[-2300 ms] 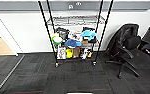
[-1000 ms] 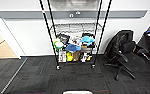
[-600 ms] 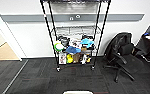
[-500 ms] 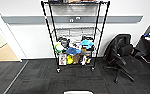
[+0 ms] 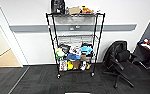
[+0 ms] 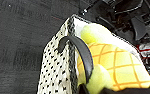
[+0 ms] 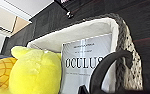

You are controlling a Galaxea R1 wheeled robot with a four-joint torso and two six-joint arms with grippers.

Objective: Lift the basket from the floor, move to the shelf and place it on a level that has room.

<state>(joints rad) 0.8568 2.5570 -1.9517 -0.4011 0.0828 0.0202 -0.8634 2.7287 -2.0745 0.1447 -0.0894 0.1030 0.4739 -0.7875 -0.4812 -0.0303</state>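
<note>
The basket (image 6: 58,72) hangs above the floor (image 6: 18,37), holding a yellow plush toy (image 7: 33,72) and a white box (image 7: 84,62). Finger spread of either pincer: cannot tell. Shelf (image 5: 74,42) stands at 12 o'clock, office chair (image 5: 121,61) at 2 o'clock.

The room is evenly and brightly lit from above, and the white wall (image 5: 36,15) shows no hard shadows. The shelf (image 5: 74,42) throws only a faint shade on the wall behind it. The dark floor (image 5: 41,80) swallows detail. The head view is soft overall, and its straight lines bow toward the edges. In the left wrist view the basket (image 6: 57,67) and a yellow toy (image 6: 116,65) are blurred at close range. In the right wrist view the basket's pale liner (image 7: 73,32) looks almost washed out.
</note>
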